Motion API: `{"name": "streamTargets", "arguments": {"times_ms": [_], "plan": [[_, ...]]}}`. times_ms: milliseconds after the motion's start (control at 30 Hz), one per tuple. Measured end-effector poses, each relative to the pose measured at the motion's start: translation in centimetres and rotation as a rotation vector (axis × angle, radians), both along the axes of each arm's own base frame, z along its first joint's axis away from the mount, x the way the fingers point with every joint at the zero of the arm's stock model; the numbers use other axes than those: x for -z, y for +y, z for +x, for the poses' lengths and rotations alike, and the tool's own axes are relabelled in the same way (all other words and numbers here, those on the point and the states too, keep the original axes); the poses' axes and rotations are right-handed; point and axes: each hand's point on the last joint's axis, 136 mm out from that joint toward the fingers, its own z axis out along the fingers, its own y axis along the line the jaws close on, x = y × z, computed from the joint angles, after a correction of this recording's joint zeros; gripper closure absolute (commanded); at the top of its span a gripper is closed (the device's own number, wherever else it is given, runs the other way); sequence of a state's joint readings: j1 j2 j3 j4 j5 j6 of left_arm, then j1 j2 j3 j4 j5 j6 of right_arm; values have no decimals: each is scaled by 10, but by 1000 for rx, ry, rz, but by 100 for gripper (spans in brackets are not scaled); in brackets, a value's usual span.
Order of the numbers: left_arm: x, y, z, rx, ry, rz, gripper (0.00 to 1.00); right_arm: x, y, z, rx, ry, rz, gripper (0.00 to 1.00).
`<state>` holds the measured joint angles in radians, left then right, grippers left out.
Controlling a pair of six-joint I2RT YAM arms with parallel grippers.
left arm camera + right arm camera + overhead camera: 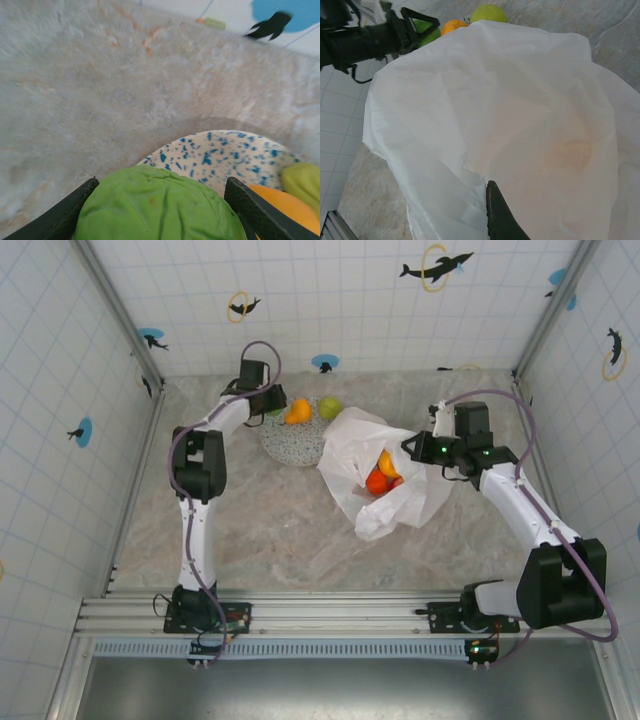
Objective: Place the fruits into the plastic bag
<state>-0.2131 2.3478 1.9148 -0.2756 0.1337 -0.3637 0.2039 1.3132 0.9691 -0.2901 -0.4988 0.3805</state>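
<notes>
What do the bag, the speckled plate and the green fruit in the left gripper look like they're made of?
The plastic bag looks like thin, matte white plastic film: it crinkles and orange fruit glows through it. The plate seems glazed ceramic or melamine, off-white with blue flecks; which one can't be told. The green fruit looks like moulded plastic or foam with a dull, faintly dimpled skin.

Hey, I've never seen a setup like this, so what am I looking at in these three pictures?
Two robot arms are bolted to a table's near edge. The overhead picture looks down on both; the other two come from cameras on each wrist. The left hand is closed around a green fruit above a speckled plate, where an orange fruit and another green fruit remain. The right hand grips the edge of a white plastic bag, holding it open; some orange and red fruits already sit inside.
</notes>
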Motion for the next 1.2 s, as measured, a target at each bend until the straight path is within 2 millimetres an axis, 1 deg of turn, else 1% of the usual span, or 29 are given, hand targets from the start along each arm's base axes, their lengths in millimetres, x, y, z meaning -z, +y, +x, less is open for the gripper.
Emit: {"name": "streamTargets", "arguments": {"times_ms": [100, 167, 267, 333, 433, 500, 567, 667, 733, 833, 900, 967, 1033, 1133, 1200], "plan": [[-47, 3, -14, -1, -64, -19, 41, 0, 0, 0, 1, 0, 0, 100], [-83, 5, -31, 2, -120, -43, 41, 0, 0, 0, 3, 1, 2, 100], [-135, 6, -62, 10, -221, -101, 41, 0, 0, 0, 4, 3, 3, 100], [-166, 6, -87, 18, -290, -145, 42, 0, 0, 0, 6, 4, 5, 100], [-194, 1, -121, 40, -360, -195, 42, 0, 1, 0, 4, 7, 7, 100], [-201, -12, -146, 78, -386, -218, 42, 0, 2, -1, 3, 8, 9, 100], [-201, -33, -175, 141, -392, -239, 42, -1, 2, -1, 5, 10, 11, 100], [-192, -82, -226, 283, -375, -267, 42, -1, 2, 0, 6, 8, 12, 100], [-183, -118, -261, 396, -353, -289, 42, -1, 2, 0, 5, 8, 12, 100], [-162, -164, -309, 557, -298, -297, 42, -1, 2, 0, 4, 8, 11, 100], [-148, -189, -332, 646, -266, -286, 42, -3, 3, 0, 4, 4, 11, 100], [-130, -207, -344, 702, -231, -262, 42, -6, 3, 1, 4, -2, 13, 100], [-106, -223, -350, 742, -184, -227, 41, -9, 4, 2, -1, -8, 20, 100], [-79, -241, -350, 772, -133, -191, 41, -12, 7, 0, -17, -1, 42, 100], [-67, -252, -347, 788, -118, -174, 40, -14, 10, -2, -26, 5, 63, 100]]}}
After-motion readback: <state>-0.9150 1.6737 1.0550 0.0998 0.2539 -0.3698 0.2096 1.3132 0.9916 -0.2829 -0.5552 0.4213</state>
